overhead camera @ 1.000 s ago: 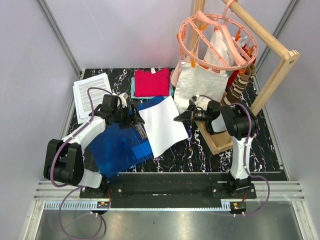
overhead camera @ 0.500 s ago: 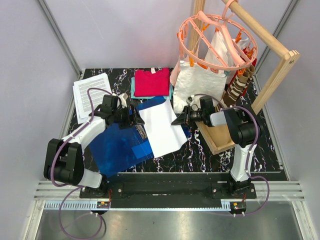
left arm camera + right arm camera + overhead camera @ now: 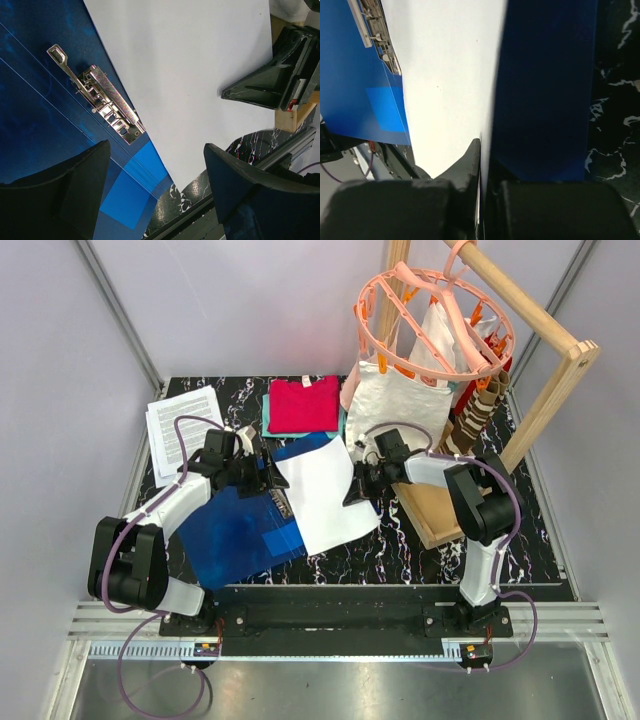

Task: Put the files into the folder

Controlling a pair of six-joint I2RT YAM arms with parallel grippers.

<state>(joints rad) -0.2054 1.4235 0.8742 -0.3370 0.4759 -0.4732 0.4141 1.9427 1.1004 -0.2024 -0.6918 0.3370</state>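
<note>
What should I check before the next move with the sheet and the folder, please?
1. The folder lies open and flat: ok.
2. The right gripper pinches the white sheet at its edge: ok.
3. The left gripper is open above the metal clip: ok.
4. The white sheet is under the metal clip: not ok, its edge lies beside it.
5. The metal clip is released: cannot tell.
6. The printed stack is in the folder: not ok, it lies at the back left of the table.

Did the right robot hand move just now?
Yes. The right gripper moved down onto the white sheet edge.
</note>
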